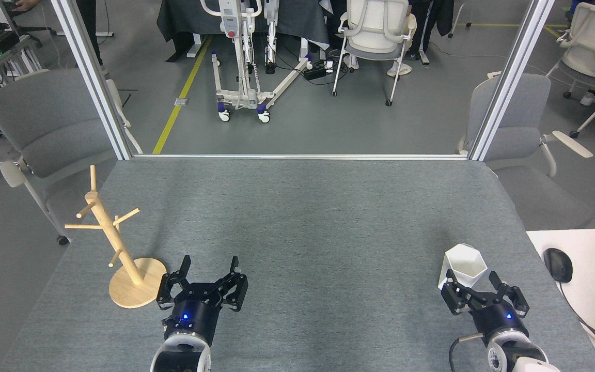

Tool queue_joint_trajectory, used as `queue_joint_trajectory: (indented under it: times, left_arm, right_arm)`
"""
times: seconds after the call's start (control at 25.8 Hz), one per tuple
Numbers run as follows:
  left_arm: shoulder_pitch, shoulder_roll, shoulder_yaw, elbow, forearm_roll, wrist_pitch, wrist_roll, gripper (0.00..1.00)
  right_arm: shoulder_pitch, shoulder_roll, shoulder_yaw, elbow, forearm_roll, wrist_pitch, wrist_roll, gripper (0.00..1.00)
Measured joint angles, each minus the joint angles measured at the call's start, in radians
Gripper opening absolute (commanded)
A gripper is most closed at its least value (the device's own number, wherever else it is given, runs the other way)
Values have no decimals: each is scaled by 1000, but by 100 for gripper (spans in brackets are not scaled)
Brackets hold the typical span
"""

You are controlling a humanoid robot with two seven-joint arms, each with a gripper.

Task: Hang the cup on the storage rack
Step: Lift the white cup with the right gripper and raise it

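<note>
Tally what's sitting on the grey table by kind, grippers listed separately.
White hexagonal cup: 1
Wooden mug tree: 1
Total on the grey table: 2
Grippers over it: 2, the left gripper and the right gripper, both open.

Middle of grey felt-covered table: lying bare, giving open passage from side to side.
Left edge: light wooden peg rack on round disc base standing just beside open left gripper.
Right edge: faceted white hexagonal cup standing just ahead of spread right gripper.
</note>
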Motion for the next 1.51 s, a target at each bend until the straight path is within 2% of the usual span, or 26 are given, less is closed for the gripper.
queue_joint_trajectory:
  times: [0.66,1.51]
  left_arm:
    - [-2,-1,-1,2,1,-8,1,99]
    - [4,2,-2,5,1,-11,5,100]
  right_arm:
    - [-89,1,8,98,7,39,4,100]
    - [-136,4,10,170,42,43,-2,100]
